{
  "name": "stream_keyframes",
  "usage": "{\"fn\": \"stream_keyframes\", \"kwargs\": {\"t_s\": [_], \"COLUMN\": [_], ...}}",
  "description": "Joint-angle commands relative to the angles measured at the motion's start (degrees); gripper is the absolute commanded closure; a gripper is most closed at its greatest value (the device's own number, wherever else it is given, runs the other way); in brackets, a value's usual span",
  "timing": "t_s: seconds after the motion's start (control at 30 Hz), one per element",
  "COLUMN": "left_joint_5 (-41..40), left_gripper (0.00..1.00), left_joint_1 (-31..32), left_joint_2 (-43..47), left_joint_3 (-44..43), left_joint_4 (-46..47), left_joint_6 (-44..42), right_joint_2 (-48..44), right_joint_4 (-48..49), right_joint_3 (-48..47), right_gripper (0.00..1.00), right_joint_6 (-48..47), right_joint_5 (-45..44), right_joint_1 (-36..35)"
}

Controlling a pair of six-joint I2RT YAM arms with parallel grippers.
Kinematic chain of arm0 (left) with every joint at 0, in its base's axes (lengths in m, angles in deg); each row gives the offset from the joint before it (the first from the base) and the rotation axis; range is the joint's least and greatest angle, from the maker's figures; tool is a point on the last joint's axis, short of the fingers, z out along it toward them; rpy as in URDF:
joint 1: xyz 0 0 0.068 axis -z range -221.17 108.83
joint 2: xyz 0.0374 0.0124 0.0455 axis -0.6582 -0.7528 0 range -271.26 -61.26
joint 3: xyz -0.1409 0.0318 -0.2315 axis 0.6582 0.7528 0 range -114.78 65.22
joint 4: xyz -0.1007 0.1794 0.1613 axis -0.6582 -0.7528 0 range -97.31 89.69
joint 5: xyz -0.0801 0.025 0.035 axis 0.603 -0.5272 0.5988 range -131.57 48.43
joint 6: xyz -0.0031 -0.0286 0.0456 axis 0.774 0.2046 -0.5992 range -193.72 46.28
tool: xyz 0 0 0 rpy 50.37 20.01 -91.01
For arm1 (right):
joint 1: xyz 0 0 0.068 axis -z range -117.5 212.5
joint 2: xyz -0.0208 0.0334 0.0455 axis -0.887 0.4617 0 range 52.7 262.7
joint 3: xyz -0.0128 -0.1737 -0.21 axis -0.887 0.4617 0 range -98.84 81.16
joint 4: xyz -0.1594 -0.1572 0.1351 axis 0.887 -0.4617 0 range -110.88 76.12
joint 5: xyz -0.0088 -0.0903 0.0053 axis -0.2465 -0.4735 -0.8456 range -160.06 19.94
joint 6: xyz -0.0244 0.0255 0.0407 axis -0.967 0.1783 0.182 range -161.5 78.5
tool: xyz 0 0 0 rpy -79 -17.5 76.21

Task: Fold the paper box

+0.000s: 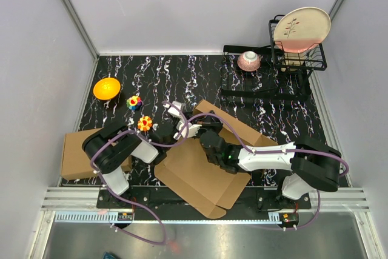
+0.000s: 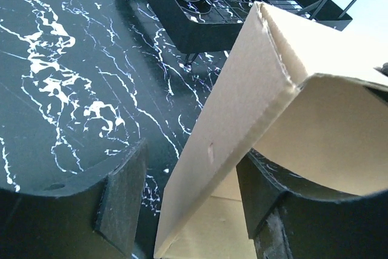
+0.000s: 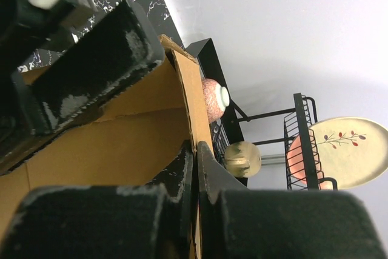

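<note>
The paper box [image 1: 194, 180] lies partly folded at the table's near middle, its flat brown panel toward the front and a long wall raised behind it. My right gripper [image 3: 195, 150] is shut on the upper edge of that raised wall [image 3: 188, 95], one finger on each face. My left gripper [image 2: 194, 195] is open, and a tilted cardboard flap [image 2: 242, 101] passes between its pads [image 2: 121, 195] without being pinched. In the top view the left gripper [image 1: 182, 122] sits at the wall's left end, and the right gripper [image 1: 205, 133] is just beside it over the box.
A second plain carton [image 1: 79, 153] lies at the left front. An orange bowl [image 1: 107, 88] and two coloured toys [image 1: 134, 102] [image 1: 144, 124] sit at the left. A black tray with a pink bowl [image 1: 249, 60] and a dish rack [image 1: 306, 63] holding a plate [image 1: 301, 28] stand back right.
</note>
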Motion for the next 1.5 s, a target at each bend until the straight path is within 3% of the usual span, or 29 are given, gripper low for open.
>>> {"fn": "stream_keyframes", "kwargs": {"t_s": [0.0, 0.1, 0.23, 0.47, 0.67, 0.7, 0.8, 0.93, 1.03, 1.13, 1.17, 1.3, 1.47], "left_joint_5": [2.0, 2.3, 1.8, 0.4, -0.2, -0.4, -0.3, 0.0, -0.5, -1.5, -1.9, -4.9, -6.5], "left_gripper": [0.42, 0.49, 0.77, 1.00, 0.99, 0.79, 0.59, 0.57, 0.58, 0.72, 0.84, 1.00, 1.00], "left_joint_1": [-0.9, -0.9, -0.9, -0.9, -0.9, -0.8, -0.8, -0.6, -0.2, 0.3, 0.4, 1.0, 1.1], "left_joint_2": [-2.5, -3.6, -4.4, -3.9, -3.5, -3.5, -3.5, -4.2, -5.2, -6.3, -6.5, -7.1, -6.4], "left_joint_3": [-2.7, -3.3, -3.3, -2.0, -1.6, -1.5, -1.1, -1.4, -1.9, -2.5, -2.7, -2.8, -1.8], "left_joint_4": [21.6, 21.6, 21.6, 21.6, 21.6, 21.6, 21.6, 21.6, 21.6, 21.6, 21.6, 21.6, 21.6], "left_joint_6": [0.0, -0.8, -2.3, -4.4, -5.1, -5.1, -4.6, -4.3, -5.1, -6.7, -7.2, -9.2, -9.9], "right_joint_2": [1.7, 1.6, 1.4, 1.5, 1.9, 2.0, 2.1, 2.4, 2.3, 2.2, 2.2, 2.0, 1.9], "right_joint_4": [-7.2, -7.4, -8.0, -8.4, -8.7, -8.7, -8.8, -8.8, -8.7, -8.9, -8.9, -9.2, -9.2], "right_joint_3": [1.0, 1.0, 0.8, 0.5, 0.1, 0.0, -0.1, -0.2, -0.2, -0.3, -0.2, -0.3, -0.3], "right_gripper": [1.00, 1.00, 1.00, 1.00, 1.00, 1.00, 1.00, 1.00, 1.00, 1.00, 1.00, 1.00, 1.00], "right_joint_6": [7.1, 7.3, 7.5, 7.7, 8.1, 8.1, 8.2, 8.2, 8.2, 8.4, 8.4, 8.6, 8.7], "right_joint_5": [3.7, 3.6, 3.7, 3.4, 3.2, 3.2, 3.2, 3.2, 3.3, 3.4, 3.4, 3.4, 3.3], "right_joint_1": [-1.1, -1.1, -1.0, -1.0, -1.0, -1.0, -1.1, -1.0, -1.0, -1.0, -1.0, -1.0, -1.0]}}
